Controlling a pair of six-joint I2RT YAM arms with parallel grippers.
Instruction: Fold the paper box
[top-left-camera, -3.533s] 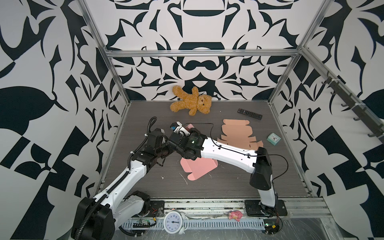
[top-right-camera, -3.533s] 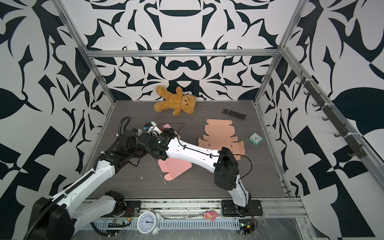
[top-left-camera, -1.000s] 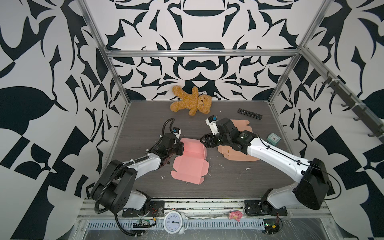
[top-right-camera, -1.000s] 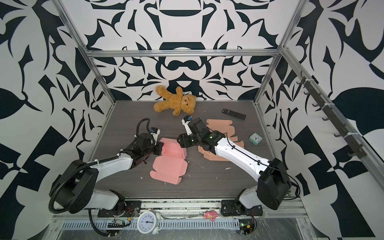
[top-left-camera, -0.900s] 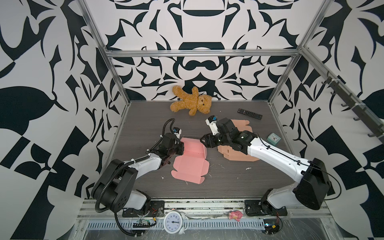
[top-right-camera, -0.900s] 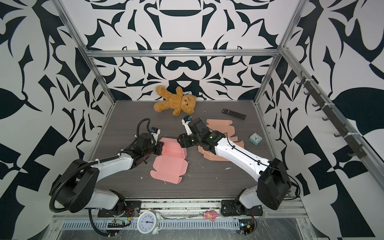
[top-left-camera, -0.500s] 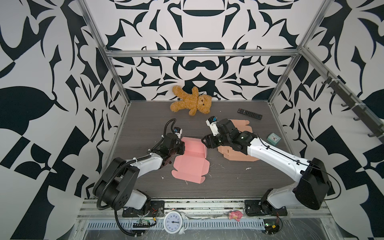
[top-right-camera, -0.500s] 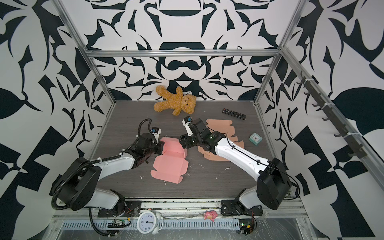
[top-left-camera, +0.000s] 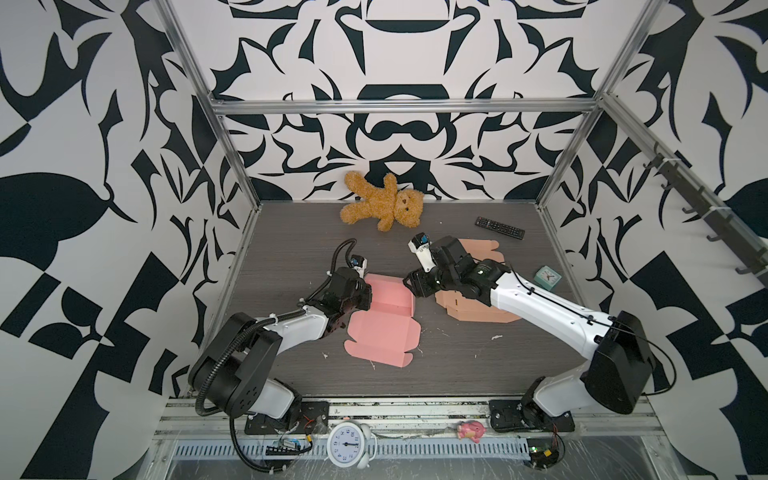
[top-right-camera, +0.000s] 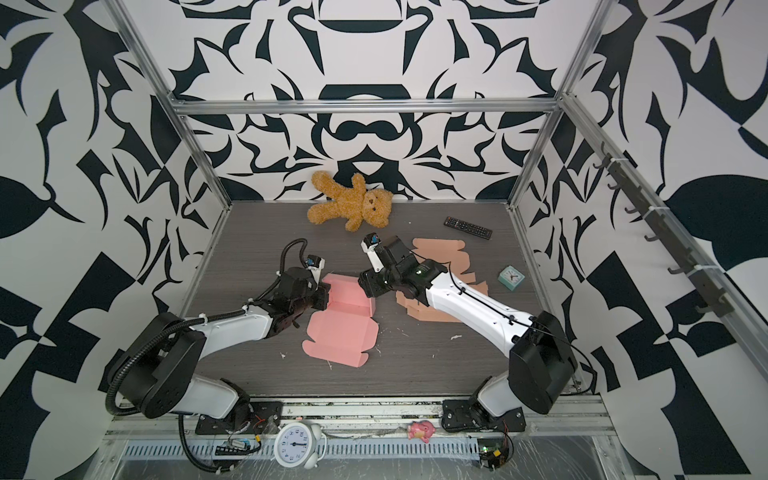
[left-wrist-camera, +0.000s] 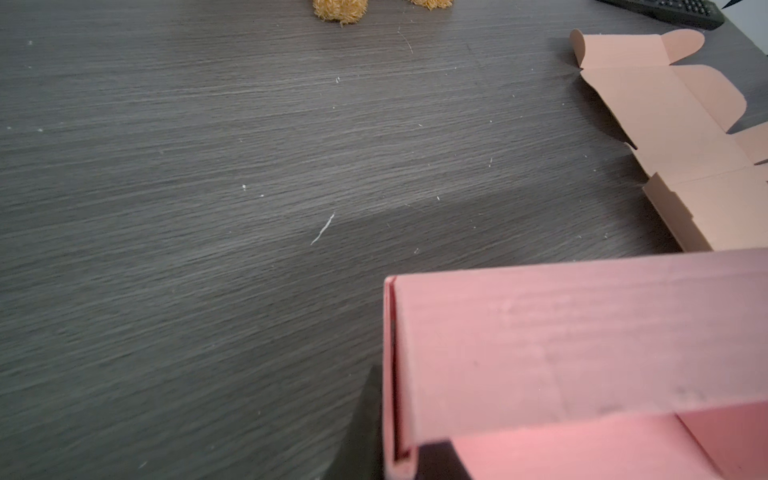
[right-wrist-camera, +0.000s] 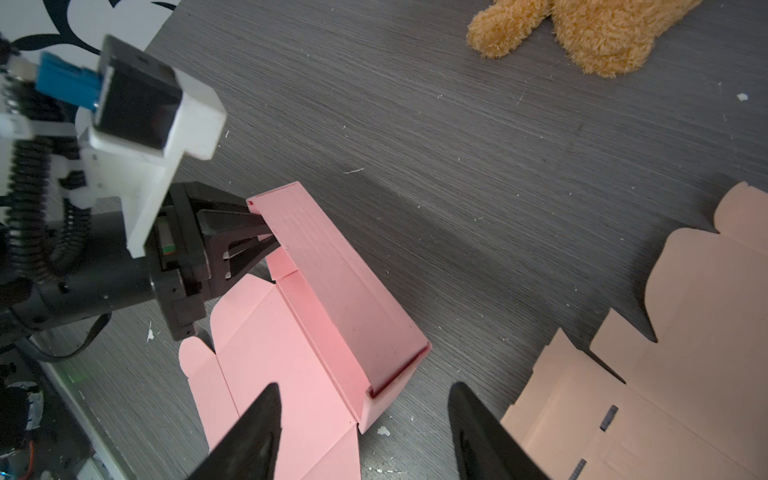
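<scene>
The left gripper (right-wrist-camera: 270, 239) is pinching the raised wall of the half-folded pink paper box (right-wrist-camera: 340, 291); the right gripper (right-wrist-camera: 365, 388) is gaping wide beside it.

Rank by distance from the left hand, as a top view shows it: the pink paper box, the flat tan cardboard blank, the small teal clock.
1. Pink paper box, gripped by the left hand, centre.
2. Flat tan cardboard blank, right of centre.
3. Small teal clock, far right edge.
</scene>
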